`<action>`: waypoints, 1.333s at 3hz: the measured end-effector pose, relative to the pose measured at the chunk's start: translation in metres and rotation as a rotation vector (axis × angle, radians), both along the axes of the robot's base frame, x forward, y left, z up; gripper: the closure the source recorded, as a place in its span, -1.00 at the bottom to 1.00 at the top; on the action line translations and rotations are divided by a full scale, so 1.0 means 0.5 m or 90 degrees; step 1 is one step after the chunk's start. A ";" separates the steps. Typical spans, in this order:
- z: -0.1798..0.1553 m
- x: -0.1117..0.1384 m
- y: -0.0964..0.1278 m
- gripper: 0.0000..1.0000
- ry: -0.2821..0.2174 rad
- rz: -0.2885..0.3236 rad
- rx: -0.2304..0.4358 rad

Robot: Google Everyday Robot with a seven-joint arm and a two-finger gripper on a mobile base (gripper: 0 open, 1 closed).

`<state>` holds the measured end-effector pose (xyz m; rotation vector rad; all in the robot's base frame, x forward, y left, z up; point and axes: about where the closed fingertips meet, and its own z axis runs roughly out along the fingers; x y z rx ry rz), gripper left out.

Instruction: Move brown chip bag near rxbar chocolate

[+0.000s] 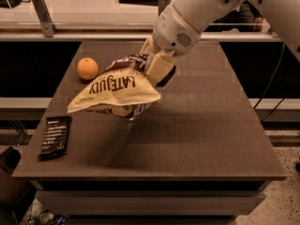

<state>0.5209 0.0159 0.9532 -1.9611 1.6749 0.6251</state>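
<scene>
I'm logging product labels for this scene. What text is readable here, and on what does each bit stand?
"LATE JULY": on the brown chip bag, above the table by the pincer, which is opening at the bag's upper right end.
White lines of text on the rxbar chocolate, near the table's front left corner: too small to read.
No other text shows.

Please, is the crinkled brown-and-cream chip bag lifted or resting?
Lifted: the gripper, over the dark table, is letting go of the crinkled brown-and-cream chip bag; its shadow lies below.

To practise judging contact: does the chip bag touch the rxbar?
No: the gripper, above mid-table, is letting go of the chip bag, and bare table separates it from the rxbar at the front left.
</scene>
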 end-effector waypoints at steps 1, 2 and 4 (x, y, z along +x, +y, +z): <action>0.000 0.001 0.004 -0.28 -0.001 0.001 0.001; -0.001 0.001 0.008 -0.76 -0.002 0.001 0.002; -0.002 0.002 0.012 -1.00 -0.002 0.002 0.003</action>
